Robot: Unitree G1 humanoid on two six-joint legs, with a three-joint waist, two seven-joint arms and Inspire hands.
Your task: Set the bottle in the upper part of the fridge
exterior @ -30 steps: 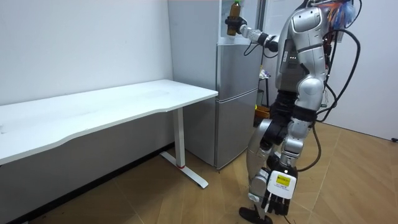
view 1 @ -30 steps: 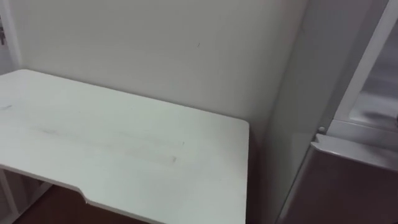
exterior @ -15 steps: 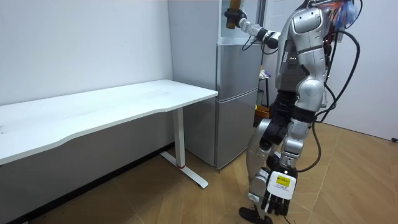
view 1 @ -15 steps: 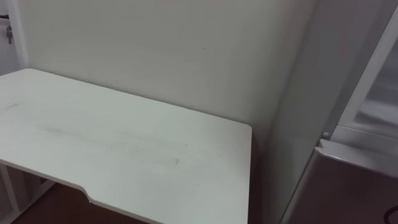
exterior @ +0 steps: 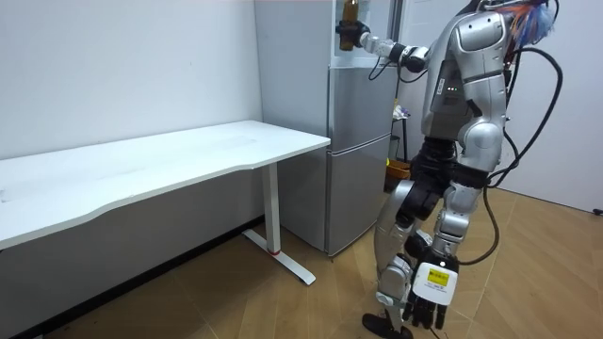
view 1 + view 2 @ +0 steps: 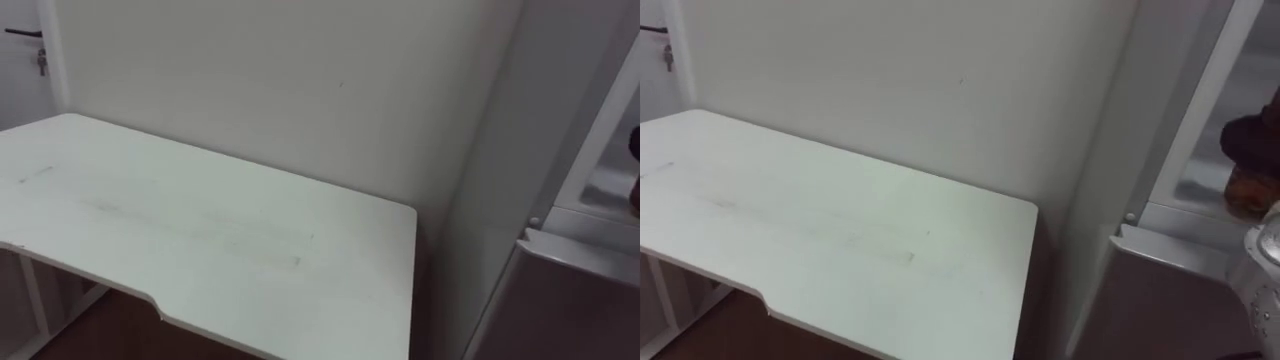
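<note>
I stand facing the grey fridge point(image 5: 360, 155), at the room view's right. My right arm is raised to the upper compartment point(image 6: 1240, 80), which is open. My right hand point(image 5: 347, 40) is shut on a brown bottle point(image 5: 350, 11) and holds it upright at the compartment's mouth. In the right eye view the dark hand point(image 6: 1250, 135) and the bottle's brown lower part point(image 6: 1243, 190) show at the right edge, above the lower door's top point(image 6: 1170, 250). My left hand point(image 5: 426, 294) hangs low at my side, fingers relaxed.
A white desk point(image 6: 200, 230) stands against the wall to the left of the fridge, with a narrow gap between them. Its white leg point(image 5: 275, 212) rests on the wooden floor. The fridge's lower door point(image 6: 1160, 310) is shut.
My right hand has carried the bottle a little further toward the fridge, and it now shows at the eye views' right edge. My body has straightened slightly and the head camera has shifted.
</note>
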